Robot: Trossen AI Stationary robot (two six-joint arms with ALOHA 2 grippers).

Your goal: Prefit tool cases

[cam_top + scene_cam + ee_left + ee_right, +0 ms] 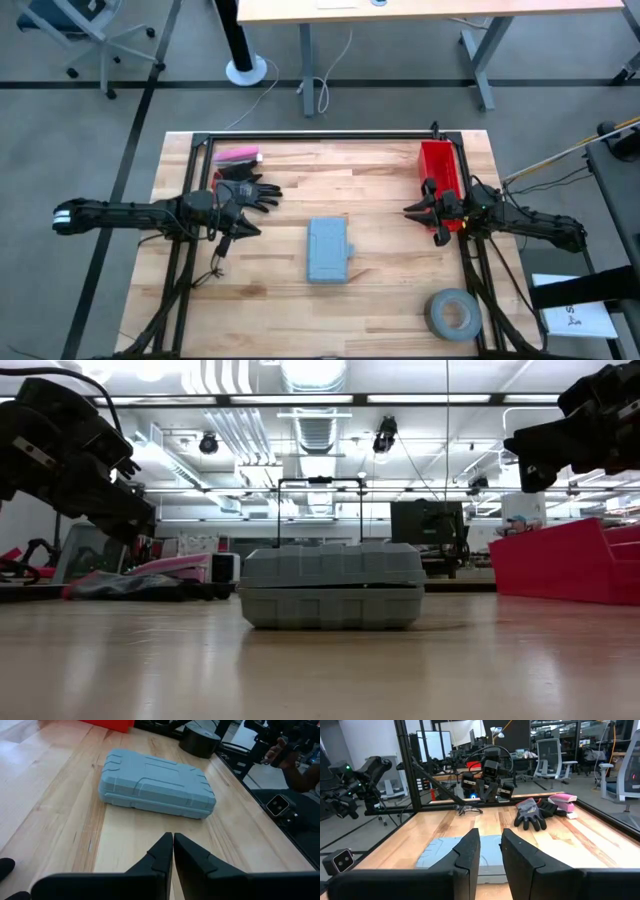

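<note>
The grey-blue tool case [328, 249] lies closed and flat on the wooden table [380, 200], near the table's centre and slightly toward the front edge. Nothing touches it. The left gripper [240, 229] hovers above the table on the left side, well apart from the case, with its jaws closed together and holding nothing. The right gripper [420, 212] hovers on the right side, just beside the red bin [437, 165] that stands at the back right corner; its jaws stand a narrow gap apart and hold nothing. A pair of black gloves [250, 190] and a pink object [238, 156] lie near the back left corner. A grey tape roll [453, 313] rests at the front right corner.
</note>
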